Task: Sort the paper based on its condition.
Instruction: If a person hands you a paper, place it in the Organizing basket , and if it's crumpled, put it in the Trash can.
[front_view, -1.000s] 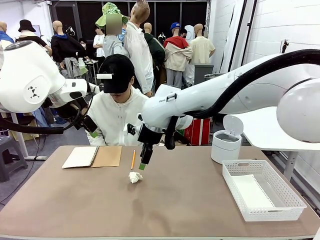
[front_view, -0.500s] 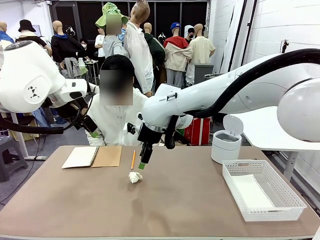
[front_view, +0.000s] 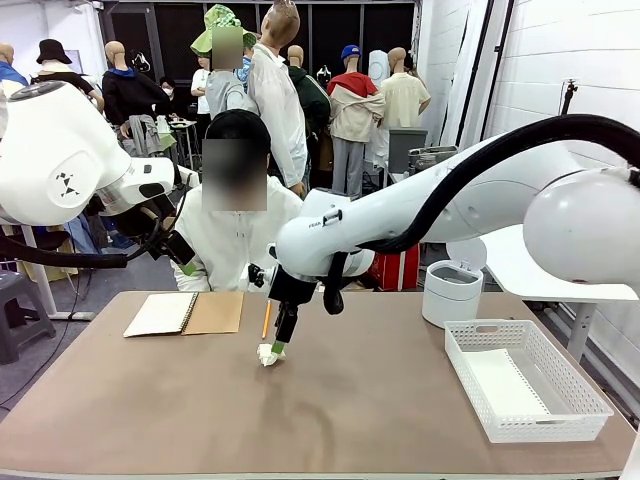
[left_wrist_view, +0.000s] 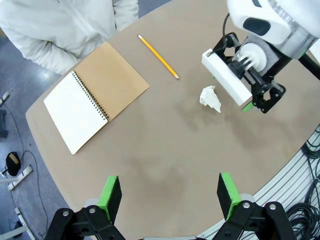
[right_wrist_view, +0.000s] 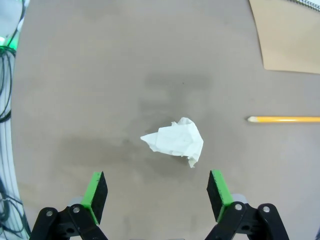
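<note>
- Right gripper (front_view: 276, 350), jaws spread wide and grasping nothing, hangs just above the crumpled paper ball (front_view: 268, 354) at centre frame.
- Left gripper (left_wrist_view: 170, 197), bottom of its wrist view, is released.
- Pencil (front_view: 266, 319) lies just beyond the ball.

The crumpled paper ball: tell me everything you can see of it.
The crumpled paper ball is plain white paper, wrinkled into a small, irregular, pointed lump. It lies loose on the brown table, near the yellow pencil but apart from it. The right gripper hangs just above it with jaws open, not touching it as far as the views show.
</note>
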